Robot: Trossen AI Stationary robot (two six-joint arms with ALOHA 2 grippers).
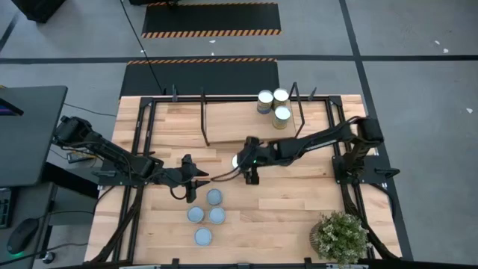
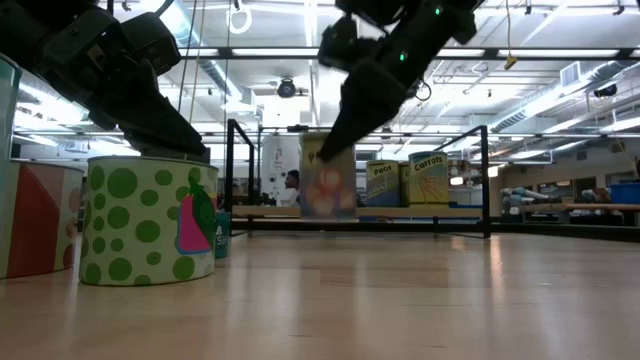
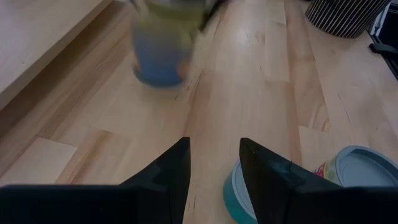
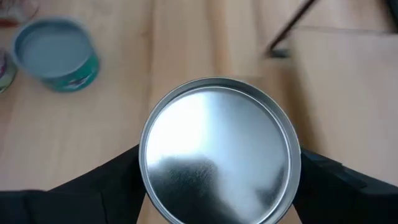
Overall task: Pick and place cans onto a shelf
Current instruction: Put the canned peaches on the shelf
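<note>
The short metal can with a shiny silver lid point(image 4: 219, 149) looks rigid, smooth-walled and probably slippery, so my judgement is that the best hold is across its round side, just below the rim. It is held in the air near the table's centre, at 6 o'clock from the light wooden shelf with black metal rails point(image 1: 224, 119). The right gripper point(image 1: 240, 161) brackets it, fingers point(image 4: 109, 180) pinching its sides; the right arm reaches in from 3 o'clock. The left gripper point(image 1: 196, 179), partly open and empty, waits at 12 o'clock from 4 blue-grey-topped cans point(image 1: 196, 214).
</note>
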